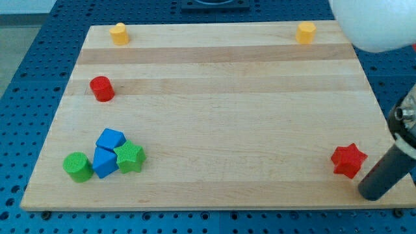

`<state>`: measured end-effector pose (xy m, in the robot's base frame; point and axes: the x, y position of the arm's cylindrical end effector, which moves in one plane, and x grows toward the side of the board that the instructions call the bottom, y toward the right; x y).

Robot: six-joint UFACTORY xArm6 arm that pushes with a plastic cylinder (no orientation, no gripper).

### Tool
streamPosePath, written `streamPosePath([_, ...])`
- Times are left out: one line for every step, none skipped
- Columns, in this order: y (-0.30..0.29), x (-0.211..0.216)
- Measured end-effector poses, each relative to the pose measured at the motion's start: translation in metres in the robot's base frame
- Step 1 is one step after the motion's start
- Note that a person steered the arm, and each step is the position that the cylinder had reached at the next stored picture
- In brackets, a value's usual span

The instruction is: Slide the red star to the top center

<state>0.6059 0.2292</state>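
Note:
The red star (pixel 348 160) lies on the wooden board (pixel 214 117) near its bottom right corner. My dark rod comes in from the view's right edge, and my tip (pixel 373 193) rests just below and to the right of the star, a small gap apart from it. The top centre of the board is bare wood.
A yellow block (pixel 119 33) sits at the top left and another yellow block (pixel 305 32) at the top right. A red cylinder (pixel 101 88) is at the left. Two blue blocks (pixel 106 153), a green cylinder (pixel 78 167) and a green star (pixel 130 156) cluster at the bottom left.

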Motion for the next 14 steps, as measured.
streamPosePath([0.006, -0.017])
streamPosePath([0.004, -0.029])
streamPosePath([-0.005, -0.031])
streamPosePath([-0.018, -0.031])
streamPosePath([-0.029, -0.031])
streamPosePath([-0.043, -0.037])
streamPosePath([-0.054, -0.050])
streamPosePath([-0.060, -0.072])
streamPosePath([-0.073, -0.096])
streamPosePath([-0.092, -0.115])
streamPosePath([-0.114, -0.123])
streamPosePath([-0.134, -0.127])
streamPosePath([-0.150, -0.135])
streamPosePath([-0.151, -0.152])
